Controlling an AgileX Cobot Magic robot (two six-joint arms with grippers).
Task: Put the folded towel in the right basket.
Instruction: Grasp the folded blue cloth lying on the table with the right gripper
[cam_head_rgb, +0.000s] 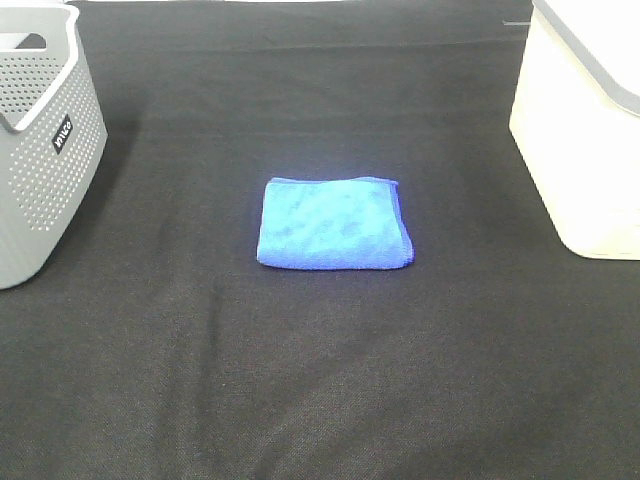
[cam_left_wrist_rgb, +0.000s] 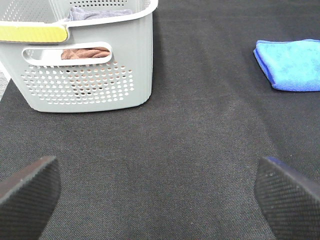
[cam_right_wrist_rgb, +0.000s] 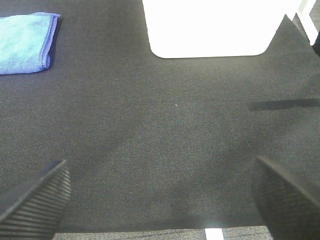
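folded towel (cam_head_rgb: 334, 223) is lying at tabletop (cam_head_rgb: 320, 390) centre; right basket (cam_head_rgb: 585, 140) is standing at right edge; left gripper (cam_left_wrist_rgb: 159, 197) and right gripper (cam_right_wrist_rgb: 161, 195) are gaping wide.

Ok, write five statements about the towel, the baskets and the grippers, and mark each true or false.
1. The folded blue microfibre towel lies on the black cloth table, between the grey perforated plastic basket and the white plastic basket. True.
2. The towel touches the white basket. False: bare table separates them.
3. The grey basket is empty. False: the left wrist view shows brown cloth inside.
4. The left gripper is open. True.
5. The right gripper is shut on the towel. False: it is open, holding nothing.
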